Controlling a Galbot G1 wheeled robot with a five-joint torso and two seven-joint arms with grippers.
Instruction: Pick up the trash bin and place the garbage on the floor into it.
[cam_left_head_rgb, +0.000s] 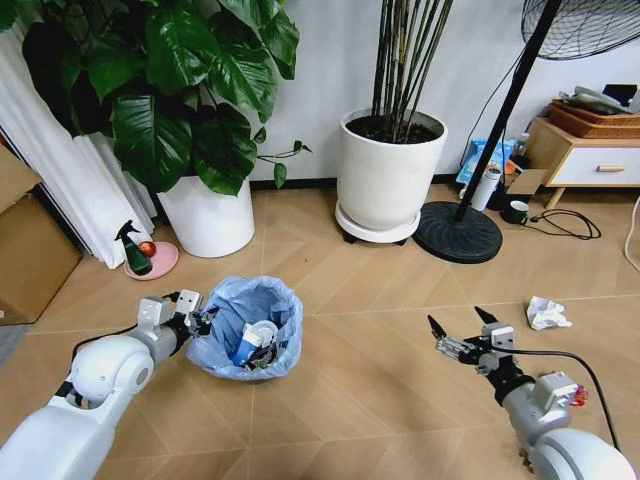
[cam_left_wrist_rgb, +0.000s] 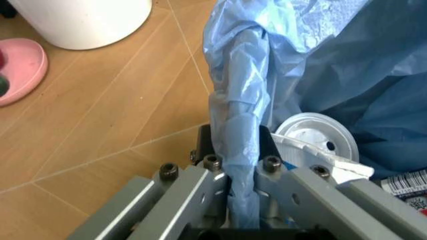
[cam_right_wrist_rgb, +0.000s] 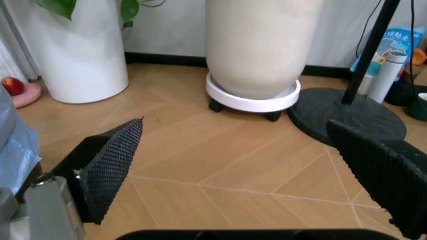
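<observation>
Left gripper (cam_left_head_rgb: 192, 312) clamped on the rim of the trash bin (cam_left_head_rgb: 246, 327), blue liner pinched between the fingers (cam_left_wrist_rgb: 200, 175). Bin on the floor in front, left of centre, already holding a white lid (cam_left_wrist_rgb: 315, 137) and other pieces. Right gripper (cam_left_head_rgb: 462, 327) spread wide, empty, well above the floor. One crumpled paper wad (cam_left_head_rgb: 547, 314) on the floor, ahead and to the outer right of this gripper, well apart from the bin. Clearly nearer to the right arm; probably a short reach forward and rightward.
</observation>
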